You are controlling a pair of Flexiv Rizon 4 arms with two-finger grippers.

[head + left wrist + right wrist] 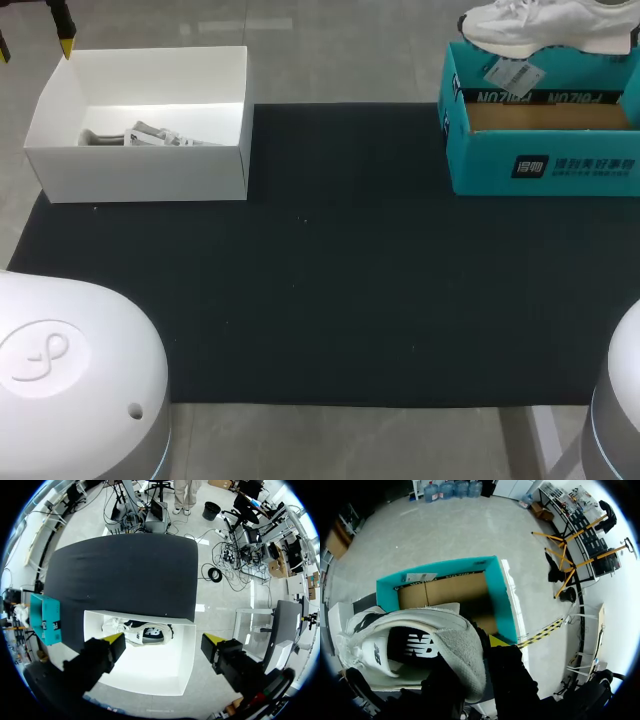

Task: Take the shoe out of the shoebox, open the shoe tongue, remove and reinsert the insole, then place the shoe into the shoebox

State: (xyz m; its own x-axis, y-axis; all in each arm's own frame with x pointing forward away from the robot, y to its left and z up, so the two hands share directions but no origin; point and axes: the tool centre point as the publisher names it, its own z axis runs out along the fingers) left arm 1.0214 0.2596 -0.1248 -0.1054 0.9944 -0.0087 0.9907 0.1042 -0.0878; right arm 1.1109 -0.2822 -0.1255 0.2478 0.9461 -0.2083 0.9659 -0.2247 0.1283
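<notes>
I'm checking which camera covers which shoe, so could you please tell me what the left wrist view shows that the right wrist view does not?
Only the left wrist view: the inside of the white box, with a black-and-white shoe lying in it and the left gripper open above it.
Only the right wrist view: the brown cardboard floor of the teal box.
Both: the white shoe, held at its heel by the right gripper, and the teal box, seen in the left wrist view only from outside, across the black mat.

The shoe (pixel 545 25) is white, the shoebox (pixel 480 165) teal, the mat (pixel 330 290) black.
</notes>
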